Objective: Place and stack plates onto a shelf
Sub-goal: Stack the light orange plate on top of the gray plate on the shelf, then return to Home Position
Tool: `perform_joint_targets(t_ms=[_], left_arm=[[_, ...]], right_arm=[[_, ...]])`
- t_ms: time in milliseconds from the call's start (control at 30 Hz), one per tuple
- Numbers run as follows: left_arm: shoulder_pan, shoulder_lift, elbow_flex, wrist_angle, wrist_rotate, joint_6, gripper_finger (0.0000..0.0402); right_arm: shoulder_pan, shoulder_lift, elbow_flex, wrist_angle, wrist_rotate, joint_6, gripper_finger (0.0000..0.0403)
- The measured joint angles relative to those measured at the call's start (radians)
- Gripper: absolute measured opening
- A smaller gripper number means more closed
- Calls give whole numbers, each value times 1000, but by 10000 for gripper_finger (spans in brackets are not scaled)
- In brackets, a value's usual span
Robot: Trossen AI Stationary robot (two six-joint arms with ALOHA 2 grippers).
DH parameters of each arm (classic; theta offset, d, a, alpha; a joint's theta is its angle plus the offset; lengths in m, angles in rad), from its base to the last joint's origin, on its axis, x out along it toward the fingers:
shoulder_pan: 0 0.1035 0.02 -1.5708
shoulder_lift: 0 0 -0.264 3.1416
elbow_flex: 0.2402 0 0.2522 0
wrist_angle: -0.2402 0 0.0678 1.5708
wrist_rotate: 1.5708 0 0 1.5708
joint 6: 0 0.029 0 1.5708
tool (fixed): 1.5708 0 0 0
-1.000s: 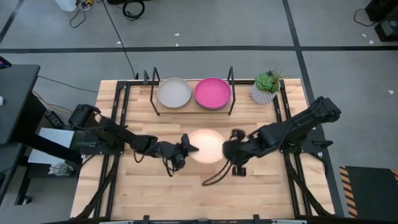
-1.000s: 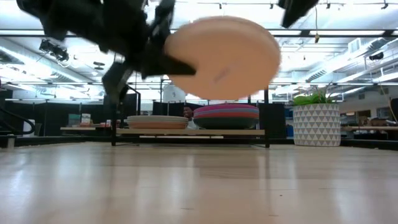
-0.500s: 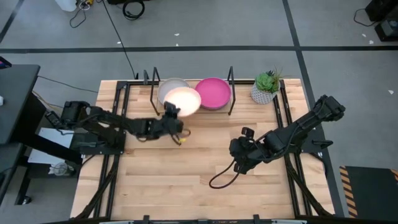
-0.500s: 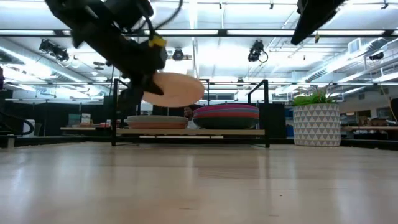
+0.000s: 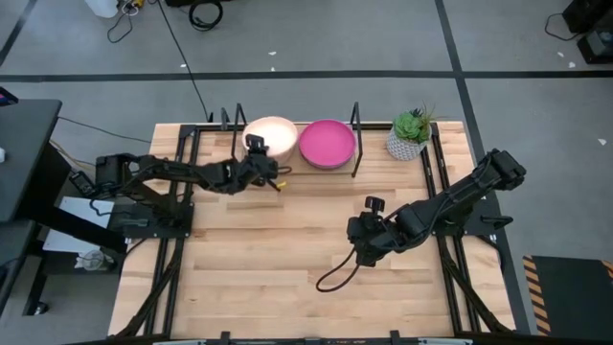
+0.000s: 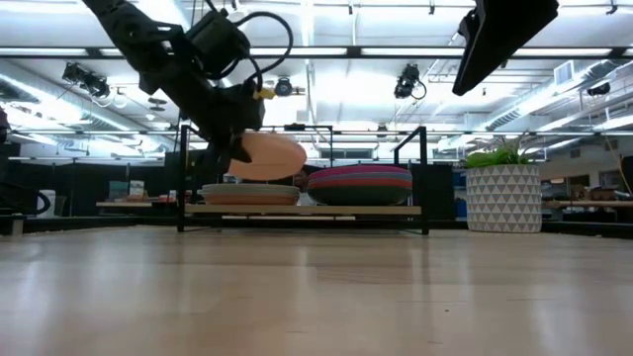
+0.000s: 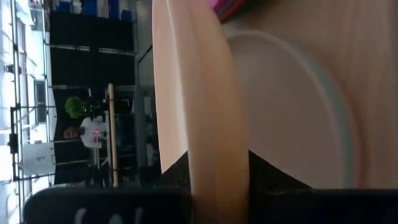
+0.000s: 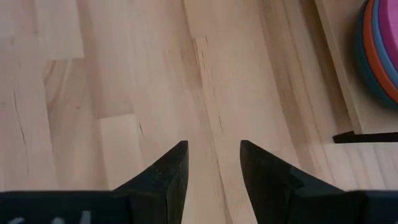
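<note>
One cream plate [image 5: 272, 135] now over shelf's [image 6: 302, 210] left stack [image 6: 249, 194], off mid-table, pinched in left gripper [image 5: 257, 161]. Two stacks there. Right gripper [image 8: 213, 163] parted, empty, mid-table.

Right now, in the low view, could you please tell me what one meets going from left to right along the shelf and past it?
Left stack of plates, with the cream plate held tilted above it by the left claw → right stack topped by the pink plate → the shelf's right black upright → potted plant.
</note>
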Motion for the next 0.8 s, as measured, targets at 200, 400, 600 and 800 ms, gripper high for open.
perform_joint_targets(t_ms=[200,400,600,800], left_arm=[[-14,0,0,-1,36,-30,113],[-17,-38,0,-50,91,-126,194],[-9,-153,1,-174,355,-319,207],[39,-191,1,-194,440,-402,191]], right_arm=[[0,-1,0,1,0,0,151],[3,-1,0,2,-7,3,151],[3,-1,0,3,-8,7,151],[3,-1,1,25,-8,8,151]])
